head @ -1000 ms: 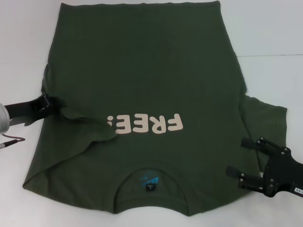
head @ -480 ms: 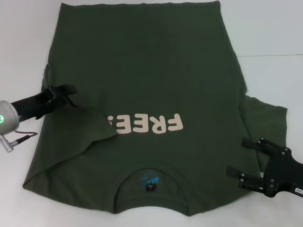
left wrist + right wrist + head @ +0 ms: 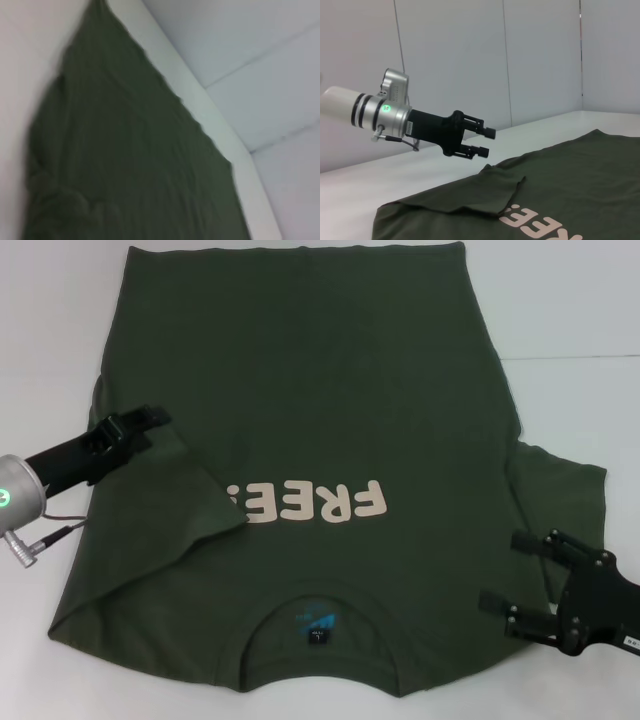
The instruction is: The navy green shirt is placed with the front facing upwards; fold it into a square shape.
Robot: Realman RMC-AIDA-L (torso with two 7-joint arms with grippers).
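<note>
Head view: the dark olive-green cotton T-shirt (image 3: 320, 440) lies spread front-up on the white table (image 3: 580, 320), left sleeve folded inward over part of the cream lettering. Left gripper (image 3: 150, 422) hangs open above the shirt's left edge, holding nothing. Right gripper (image 3: 512, 573) rests open over the right sleeve, near the table's edge.

I see a dark olive-green shirt (image 3: 300, 370) with cream "FREE!" lettering (image 3: 305, 502) and a blue neck label (image 3: 314, 618), on a white desk (image 3: 570, 310). Both my grippers, left gripper (image 3: 150, 421) and right gripper (image 3: 508, 570), are black.
</note>
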